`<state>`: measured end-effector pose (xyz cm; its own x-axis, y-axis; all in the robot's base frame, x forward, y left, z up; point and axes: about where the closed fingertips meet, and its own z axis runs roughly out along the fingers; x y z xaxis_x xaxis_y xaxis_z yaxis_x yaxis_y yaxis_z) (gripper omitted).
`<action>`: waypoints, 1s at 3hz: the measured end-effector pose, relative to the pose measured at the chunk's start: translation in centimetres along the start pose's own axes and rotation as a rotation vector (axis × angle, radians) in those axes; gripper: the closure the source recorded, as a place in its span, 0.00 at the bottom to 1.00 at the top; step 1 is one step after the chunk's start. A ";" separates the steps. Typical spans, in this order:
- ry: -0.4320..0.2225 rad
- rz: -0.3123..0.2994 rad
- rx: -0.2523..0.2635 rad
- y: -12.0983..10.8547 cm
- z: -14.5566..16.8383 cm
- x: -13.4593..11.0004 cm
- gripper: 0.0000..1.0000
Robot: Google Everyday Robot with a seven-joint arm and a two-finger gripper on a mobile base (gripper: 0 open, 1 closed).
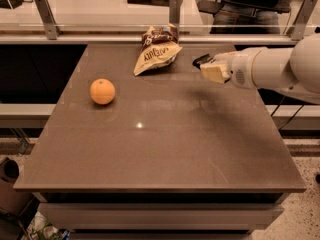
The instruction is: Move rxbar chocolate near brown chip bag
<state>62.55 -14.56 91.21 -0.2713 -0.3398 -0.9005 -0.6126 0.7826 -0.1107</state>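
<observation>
I have the gripper (209, 68) over the far right part of the table (165, 154), its white arm reaching in from the right. Its fingers are clamped on the rxbar chocolate (200, 61), whose dark end pokes out to the left and appears lifted off the tabletop. The brown chip bag (156, 54) lies near the table's far edge, a little left of the bar and not touching it, while the orange (102, 91) sits well apart on the left, nearer than the bag.
</observation>
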 end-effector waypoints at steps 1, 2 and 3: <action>0.035 0.005 0.063 -4.4 0.7 -1.2 1.00; 0.032 0.015 0.094 -8.0 1.9 -2.1 1.00; -0.017 0.033 0.103 -11.0 3.9 -2.1 1.00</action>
<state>72.71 -20.39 92.72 -0.2773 -0.3050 -0.9111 -0.5239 0.8429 -0.1227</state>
